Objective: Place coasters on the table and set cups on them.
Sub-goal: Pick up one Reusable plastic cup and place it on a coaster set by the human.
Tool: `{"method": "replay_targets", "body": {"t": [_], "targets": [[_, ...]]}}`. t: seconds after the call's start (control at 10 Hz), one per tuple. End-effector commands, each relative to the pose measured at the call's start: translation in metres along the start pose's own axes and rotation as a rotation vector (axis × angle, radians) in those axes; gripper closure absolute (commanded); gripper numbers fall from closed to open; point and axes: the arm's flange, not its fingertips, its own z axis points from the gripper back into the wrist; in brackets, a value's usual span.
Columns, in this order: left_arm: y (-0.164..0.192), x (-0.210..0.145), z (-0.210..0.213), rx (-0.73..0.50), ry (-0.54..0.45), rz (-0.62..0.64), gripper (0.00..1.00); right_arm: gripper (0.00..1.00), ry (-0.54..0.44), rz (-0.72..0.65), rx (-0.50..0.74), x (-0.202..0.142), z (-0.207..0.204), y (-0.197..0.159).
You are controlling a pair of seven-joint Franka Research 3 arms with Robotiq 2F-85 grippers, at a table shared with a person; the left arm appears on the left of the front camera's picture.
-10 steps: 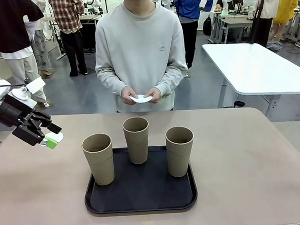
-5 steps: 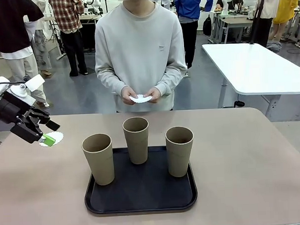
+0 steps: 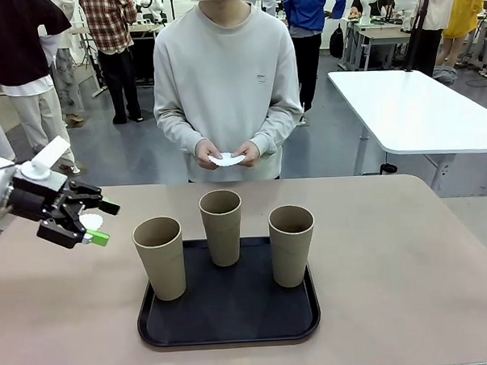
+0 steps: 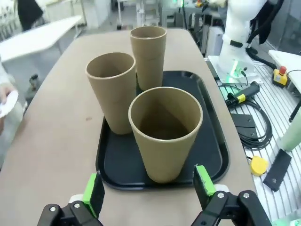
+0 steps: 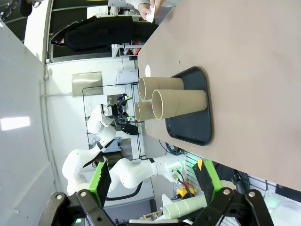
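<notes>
Progress: we see one coaster (image 3: 89,221) on the table (image 3: 408,256) at 10 o'clock from the tray (image 3: 234,330) | three cups (image 3: 222,224) on tray, none placed | left gripper (image 3: 105,223) and right gripper (image 5: 155,181) spread, empty | person's hands (image 3: 207,155) hold more coasters (image 3: 229,160)

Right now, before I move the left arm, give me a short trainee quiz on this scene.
1. How many cups stand on the black tray?
2. True or false: the left arm's jaws are shut on a cup.
3. Who holds a white coaster? A) the person's hands; B) the right arm's jaws; C) nobody.
Key: 1) three. 2) False: they stand open, near another coaster lying on the table. 3) A.
</notes>
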Motion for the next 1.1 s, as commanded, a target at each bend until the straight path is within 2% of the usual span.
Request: {"method": "replay_targets", "body": {"t": [0.0,0.5,1.0], "targets": [[-0.002,-0.029,-0.009,-0.015,-0.085,-0.026,0.0,0.0,-0.004,0.015,0.027,0.003,-0.001,0.001],[-0.003,-0.065,-0.026,-0.102,-0.16,0.053,0.0,0.0,-0.004,0.015,0.027,0.003,-0.001,0.001],[-0.008,-0.064,-0.027,-0.109,-0.137,0.094,0.0,0.0,-0.004,0.015,0.027,0.003,-0.001,0.001]]}}
